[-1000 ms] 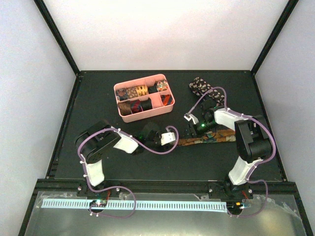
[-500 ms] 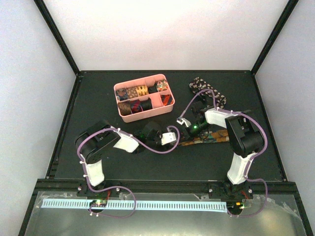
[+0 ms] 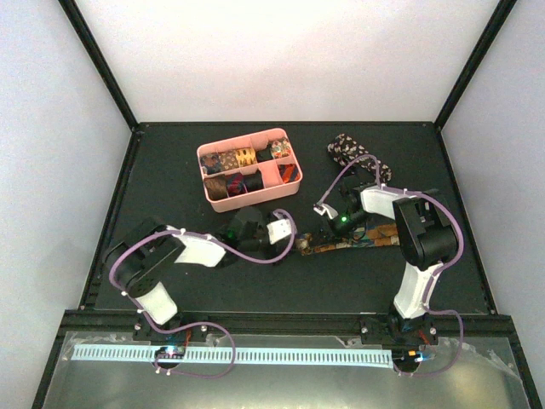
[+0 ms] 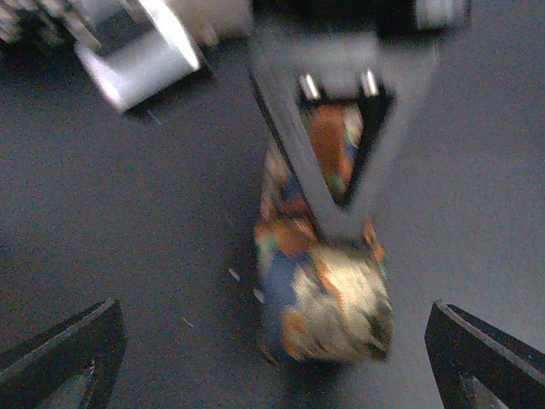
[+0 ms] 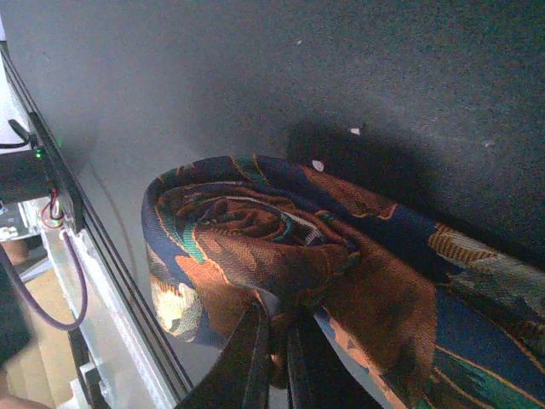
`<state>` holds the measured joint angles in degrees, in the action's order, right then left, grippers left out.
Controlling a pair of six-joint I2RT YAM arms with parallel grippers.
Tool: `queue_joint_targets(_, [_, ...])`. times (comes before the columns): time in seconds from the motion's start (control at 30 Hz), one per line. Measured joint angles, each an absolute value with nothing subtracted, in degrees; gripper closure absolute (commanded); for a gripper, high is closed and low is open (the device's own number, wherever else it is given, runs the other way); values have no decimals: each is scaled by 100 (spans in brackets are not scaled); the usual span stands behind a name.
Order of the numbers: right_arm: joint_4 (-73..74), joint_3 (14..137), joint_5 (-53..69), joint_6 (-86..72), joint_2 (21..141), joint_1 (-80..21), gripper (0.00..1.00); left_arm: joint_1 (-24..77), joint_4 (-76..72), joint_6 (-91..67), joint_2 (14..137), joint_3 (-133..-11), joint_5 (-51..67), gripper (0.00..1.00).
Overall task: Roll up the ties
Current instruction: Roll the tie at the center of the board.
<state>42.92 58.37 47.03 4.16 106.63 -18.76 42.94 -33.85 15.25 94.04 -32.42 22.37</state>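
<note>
Step in hand, as judged: winding the patterned tie (image 3: 353, 241), which lies flat right of centre on the table (image 3: 170, 170); roll evenly along the strip, edges aligned, core tight. The right gripper (image 5: 274, 341) is pinched on the coil (image 5: 247, 239) at the tie's left end. The left gripper (image 4: 272, 311) gapes wide, with the coil just ahead between its fingers, untouched.
</note>
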Motion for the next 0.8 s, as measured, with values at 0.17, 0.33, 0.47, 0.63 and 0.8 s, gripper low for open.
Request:
queue_joint_targets(0.17, [4333, 5837, 4654, 414, 10667, -1861, 98, 3607, -3437, 1173, 9227, -3479, 3223, 1])
queue_joint_targets(0.33, [4335, 5837, 4665, 375, 10735, -1857, 98, 3481, -3708, 943, 9247, -3317, 3774, 1])
queue_joint_targets(0.47, [4187, 5850, 4993, 257, 11043, -1900, 98, 3496, -4165, 720, 9489, -2932, 3929, 1])
queue_joint_targets(0.63, [3990, 5889, 5310, 141, 11240, -2178, 98, 3472, -5015, 456, 9810, -2355, 4021, 1])
queue_joint_targets(0.8, [3922, 5835, 5310, 117, 11236, -2171, 98, 3527, -5664, 368, 10228, -2213, 4029, 3])
